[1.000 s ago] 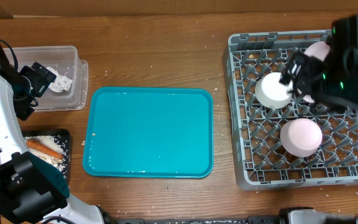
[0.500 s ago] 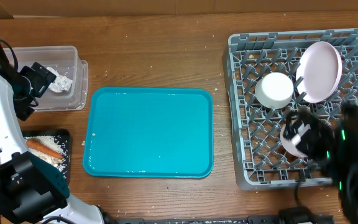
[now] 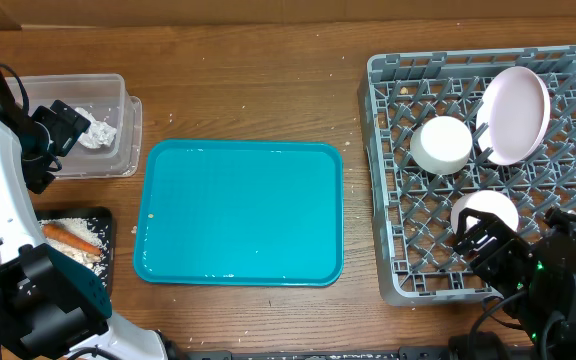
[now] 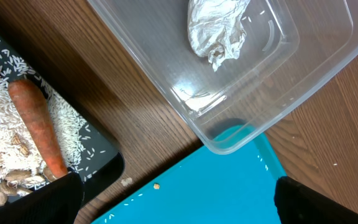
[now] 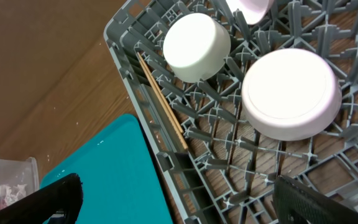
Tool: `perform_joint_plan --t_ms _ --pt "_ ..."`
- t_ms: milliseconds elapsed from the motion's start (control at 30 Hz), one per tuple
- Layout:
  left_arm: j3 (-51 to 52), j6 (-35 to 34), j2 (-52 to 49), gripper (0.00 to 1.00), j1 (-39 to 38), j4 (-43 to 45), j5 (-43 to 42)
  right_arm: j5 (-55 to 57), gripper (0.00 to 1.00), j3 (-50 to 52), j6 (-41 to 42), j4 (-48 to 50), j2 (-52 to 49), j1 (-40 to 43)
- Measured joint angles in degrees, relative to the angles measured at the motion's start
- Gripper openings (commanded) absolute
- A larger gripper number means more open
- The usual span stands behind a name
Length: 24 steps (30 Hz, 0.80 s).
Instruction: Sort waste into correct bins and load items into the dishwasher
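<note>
**A:** Where is everything on the table?

**B:** On the left, a clear tub holds a crumpled white tissue. Below it, a black tray holds a carrot lying on rice and scraps. The teal serving tray in the middle is bare. On the right, the grey dish rack carries an upright plate, an upside-down cup, an upside-down bowl, and chopsticks along one edge.

**A:** And the grippers?

**B:** The left gripper hovers over the tub. The right gripper hangs at the rack's near edge, by the bowl. Both have fingers spread wide and hold nothing.

**A:** Which step is this?

**B:** Sorting and loading look finished. The next move likely calls only for lifting both arms clear without knocking the plate.
</note>
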State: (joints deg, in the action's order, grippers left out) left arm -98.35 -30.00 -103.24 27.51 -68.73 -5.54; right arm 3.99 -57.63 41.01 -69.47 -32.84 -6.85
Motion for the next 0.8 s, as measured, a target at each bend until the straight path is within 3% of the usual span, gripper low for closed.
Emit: perform_joint_plan --t_ms 800 --pt "0.0 0.0 0.0 1.0 0.0 0.0 0.0 2.3 1.0 0.0 1.0 -1.5 0.0 -0.1"
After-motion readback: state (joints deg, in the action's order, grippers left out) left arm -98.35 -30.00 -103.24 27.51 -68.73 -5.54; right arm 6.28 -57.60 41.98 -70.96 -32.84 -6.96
